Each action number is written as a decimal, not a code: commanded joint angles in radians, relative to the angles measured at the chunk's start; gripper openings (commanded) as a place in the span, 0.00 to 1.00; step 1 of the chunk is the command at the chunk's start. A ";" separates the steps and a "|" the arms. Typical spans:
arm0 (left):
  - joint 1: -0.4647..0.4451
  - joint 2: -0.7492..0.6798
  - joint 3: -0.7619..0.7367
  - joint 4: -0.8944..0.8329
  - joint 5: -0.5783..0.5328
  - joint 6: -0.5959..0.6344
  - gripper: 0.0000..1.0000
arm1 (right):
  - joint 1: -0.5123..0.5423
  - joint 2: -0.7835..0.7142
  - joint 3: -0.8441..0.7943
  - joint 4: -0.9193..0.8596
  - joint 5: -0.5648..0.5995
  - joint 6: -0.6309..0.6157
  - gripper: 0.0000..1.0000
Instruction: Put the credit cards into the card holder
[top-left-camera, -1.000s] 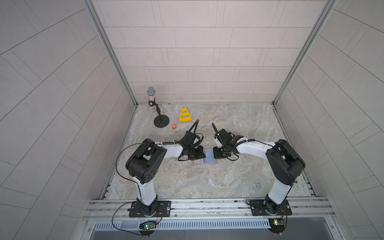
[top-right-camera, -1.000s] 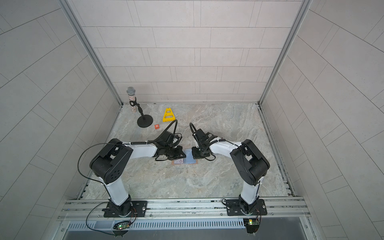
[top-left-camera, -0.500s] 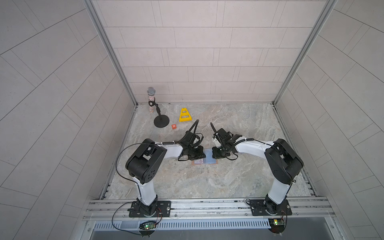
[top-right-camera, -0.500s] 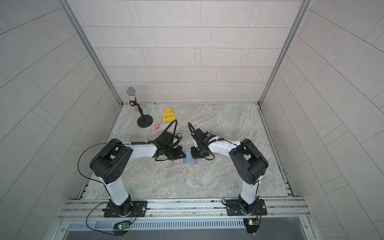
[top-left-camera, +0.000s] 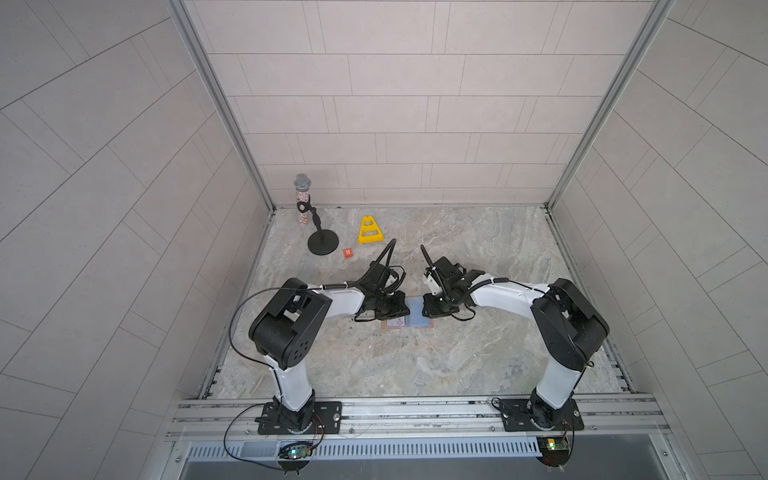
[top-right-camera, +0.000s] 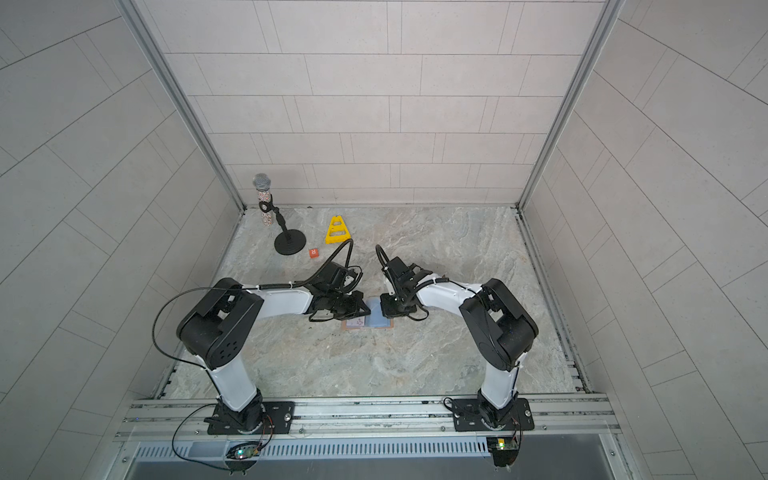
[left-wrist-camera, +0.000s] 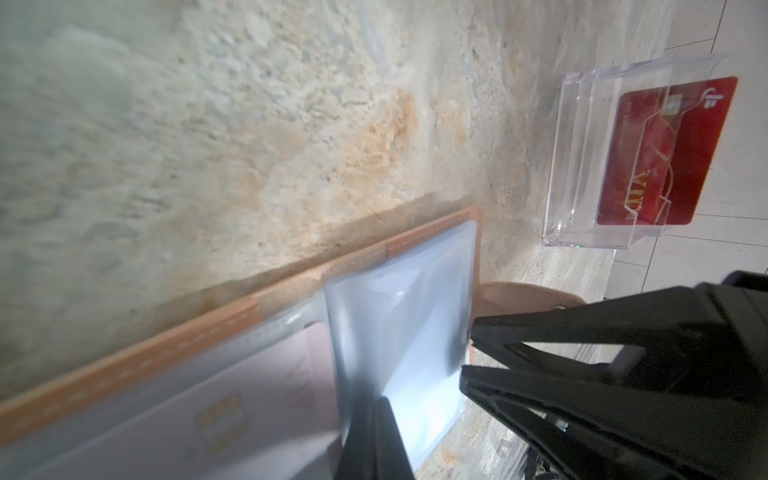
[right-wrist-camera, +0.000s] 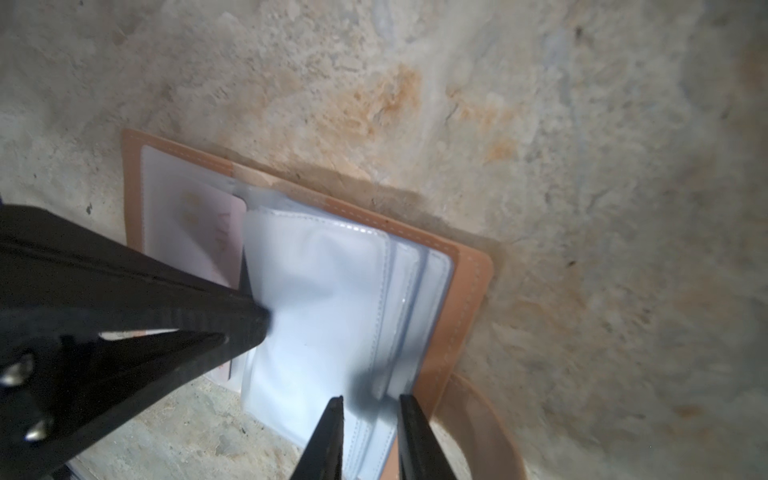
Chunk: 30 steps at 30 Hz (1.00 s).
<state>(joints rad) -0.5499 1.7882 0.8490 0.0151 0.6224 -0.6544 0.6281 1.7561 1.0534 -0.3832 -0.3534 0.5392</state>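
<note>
In both top views the flat tan-pink leather card holder (top-left-camera: 409, 324) (top-right-camera: 376, 321) lies half hidden beneath both pairs of jaws. Beside the jaws of the left gripper (right-wrist-camera: 259, 324), a pale sleeved plastic card (right-wrist-camera: 195, 237) is blurred, lettering unreadable.

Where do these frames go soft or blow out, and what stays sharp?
Left wrist view: the card holder is blurred up close, its clear sleeves glaring white; the clear plastic box holding a red card is sharp. Right wrist view: those sleeves look washed out, the stone table soft at the edges. Both top views: evenly lit and sharp, though the card holder is tiny.
</note>
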 joint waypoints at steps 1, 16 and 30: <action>0.006 -0.022 -0.021 -0.015 -0.012 0.007 0.00 | 0.003 -0.062 -0.009 0.006 -0.005 0.003 0.26; 0.005 -0.060 -0.019 -0.008 -0.013 -0.008 0.09 | -0.017 -0.051 -0.033 0.001 -0.078 -0.015 0.16; 0.002 -0.048 0.015 -0.025 0.010 0.013 0.32 | -0.017 0.005 -0.046 0.034 -0.078 -0.009 0.14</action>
<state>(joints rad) -0.5503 1.7283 0.8433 -0.0013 0.6254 -0.6544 0.6102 1.7500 1.0214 -0.3592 -0.4301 0.5312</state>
